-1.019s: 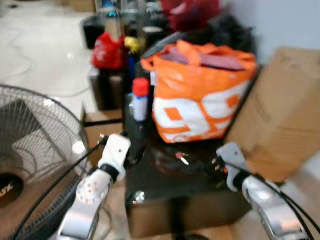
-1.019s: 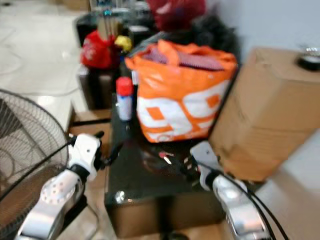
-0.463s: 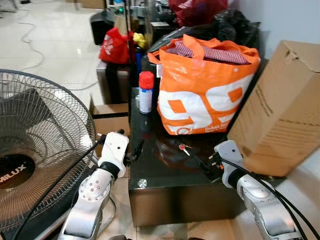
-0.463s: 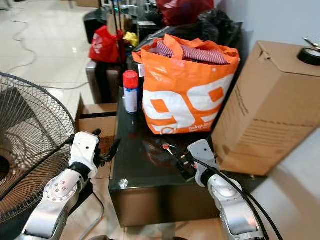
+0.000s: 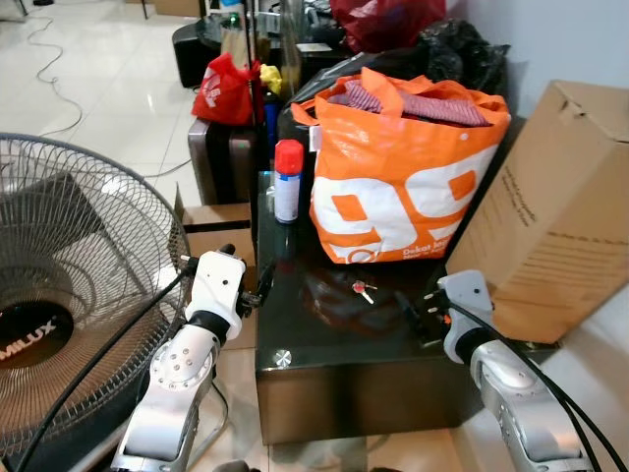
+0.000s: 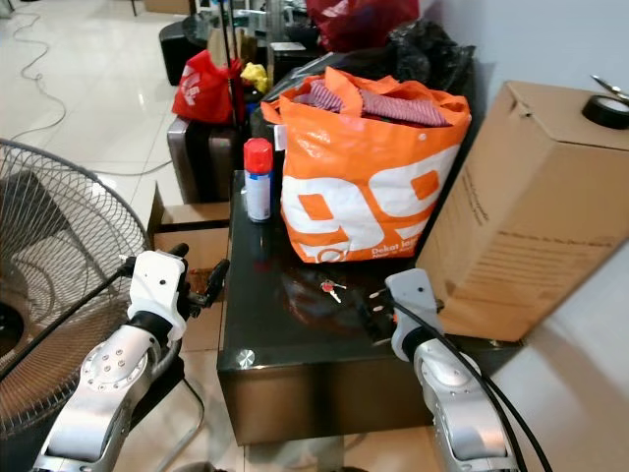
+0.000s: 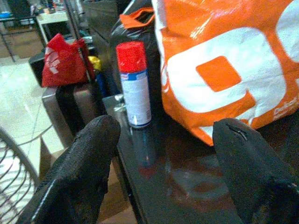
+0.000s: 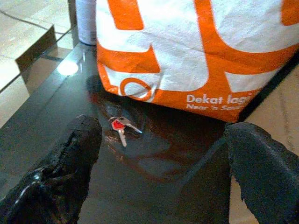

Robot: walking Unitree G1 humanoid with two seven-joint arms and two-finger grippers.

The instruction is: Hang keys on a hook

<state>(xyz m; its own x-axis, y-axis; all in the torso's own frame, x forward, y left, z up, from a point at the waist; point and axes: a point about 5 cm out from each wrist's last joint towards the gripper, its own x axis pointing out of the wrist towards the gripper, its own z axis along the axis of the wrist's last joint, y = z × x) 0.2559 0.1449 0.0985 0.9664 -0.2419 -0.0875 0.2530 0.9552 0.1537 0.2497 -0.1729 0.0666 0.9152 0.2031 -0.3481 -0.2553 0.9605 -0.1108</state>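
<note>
A small bunch of keys [image 5: 363,289] with a red head lies on the dark glass table [image 5: 324,334], just in front of the orange shopping bag [image 5: 398,177]. The keys [image 8: 120,126] lie flat between and beyond my right gripper's fingers. My right gripper [image 5: 418,317] hovers low over the table, a short way to the right of the keys, open and empty. At the table's left edge my left gripper [image 5: 257,287] is open and empty too, its fingers [image 7: 79,172] pointing toward the spray can [image 7: 135,84].
A red-capped spray can [image 5: 288,181] stands at the table's back left. A large cardboard box [image 5: 555,206] stands right of the bag. A floor fan [image 5: 69,295] fills the left. Bags and dark furniture [image 5: 231,88] crowd the back.
The camera has steadied and shifted slightly. My right gripper has edged to the right over the table. The keys have stayed where they were.
</note>
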